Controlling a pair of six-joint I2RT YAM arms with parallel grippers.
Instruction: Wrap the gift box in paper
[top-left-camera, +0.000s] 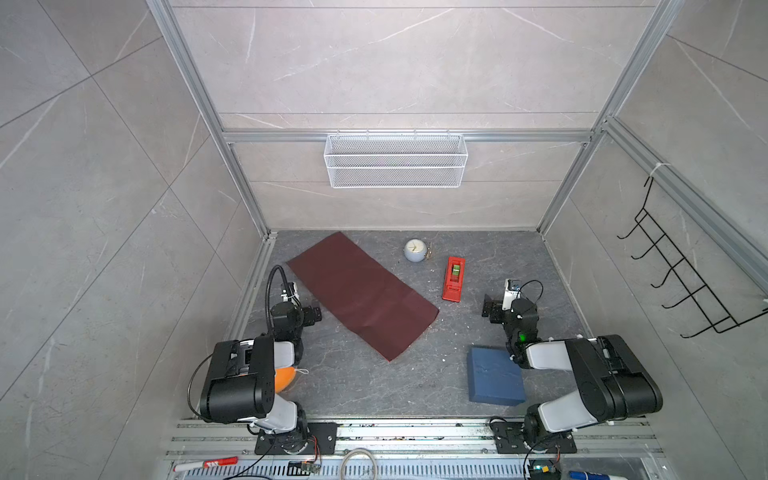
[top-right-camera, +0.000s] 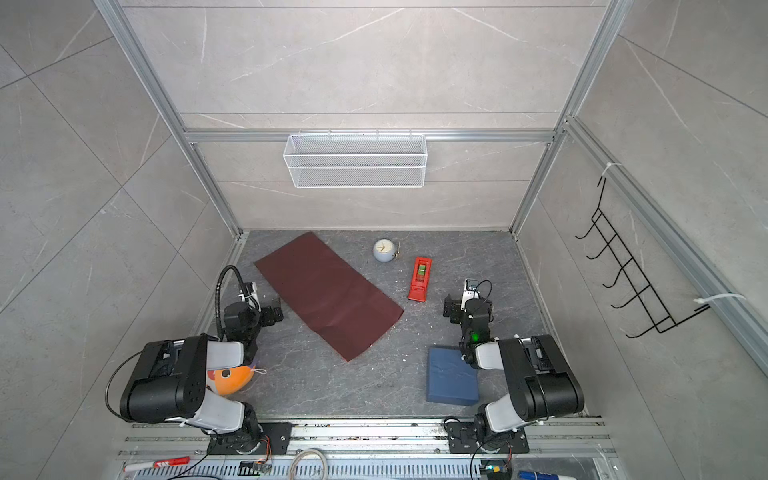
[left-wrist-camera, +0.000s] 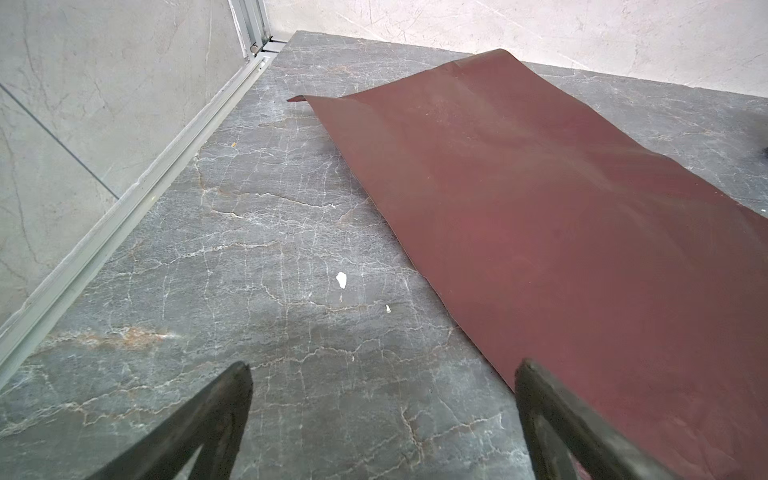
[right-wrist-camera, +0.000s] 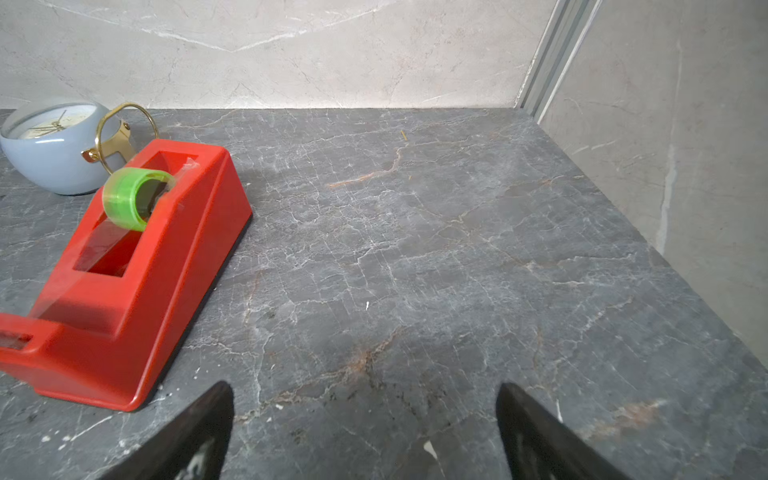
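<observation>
Pale tiled walls (top-left-camera: 395, 75) enclose the dark veined surface (top-left-camera: 374, 386), which bears the paper (top-left-camera: 361, 295) and white specks (left-wrist-camera: 341, 279), perhaps scraps. The left end effector (left-wrist-camera: 382, 368) and right end effector (right-wrist-camera: 363, 388) gape, empty.

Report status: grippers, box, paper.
Left gripper open, empty. Right gripper open, empty. Gift box unwrapped, apart from paper laid out. Tape dispenser beside paper, not between them.
</observation>
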